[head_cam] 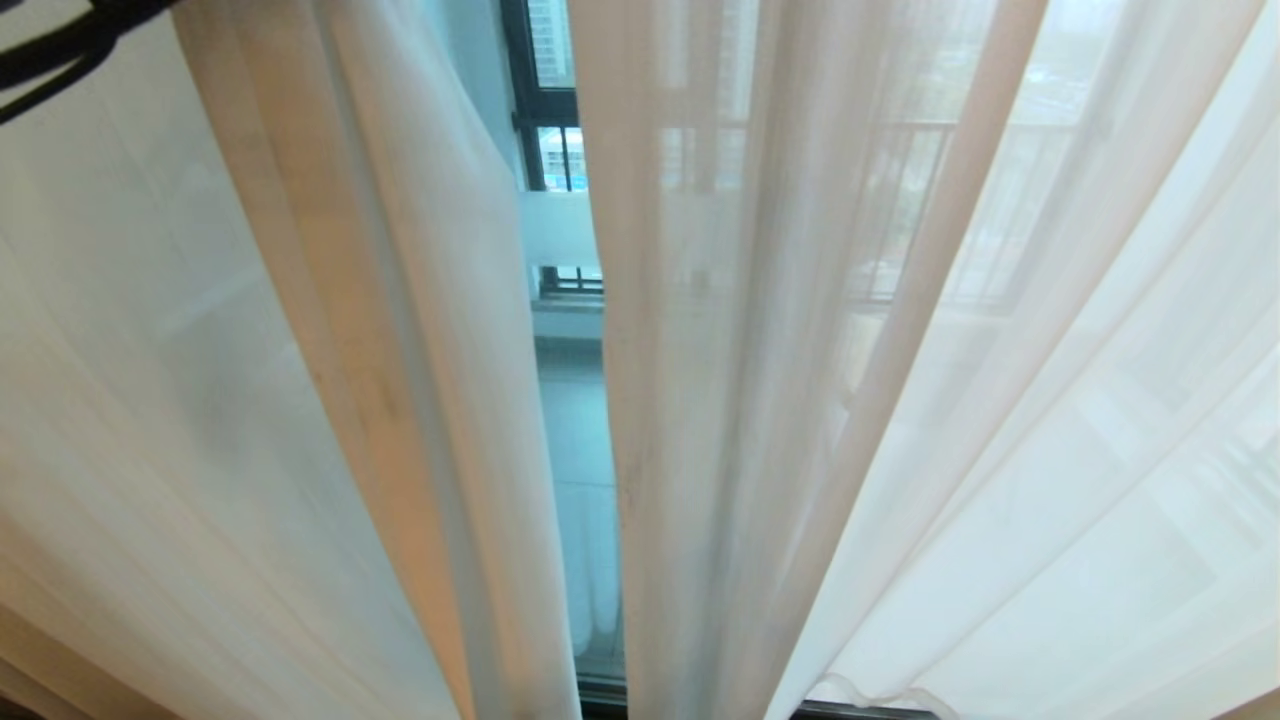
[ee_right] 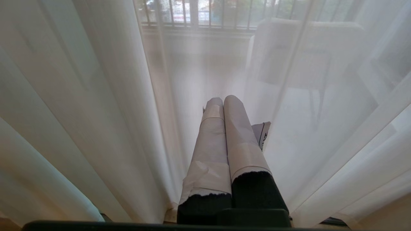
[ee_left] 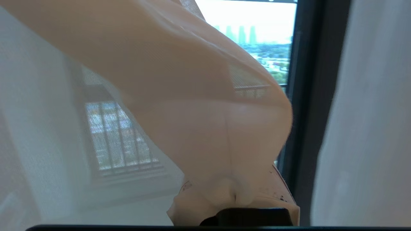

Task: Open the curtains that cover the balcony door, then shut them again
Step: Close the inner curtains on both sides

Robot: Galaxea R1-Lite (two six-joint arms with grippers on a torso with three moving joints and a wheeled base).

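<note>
Curtains (head_cam: 380,400) hang almost drawn, a narrow gap between the panels baring the door (head_cam: 525,110) behind. Left gripper (ee_left: 234,195) is clenched on a cream fold beside the door frame. Right gripper (ee_right: 223,106), fingers pressed together and empty, points at the curtains.

Left tool (ee_left: 236,195) under curtains (ee_left: 199,96); balcony door (head_cam: 560,150) mostly veiled

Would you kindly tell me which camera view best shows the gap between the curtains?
The head view: the gap runs full height between both curtains. The left wrist view shows only a strip of it beside draped fabric; the right wrist view shows none.
</note>
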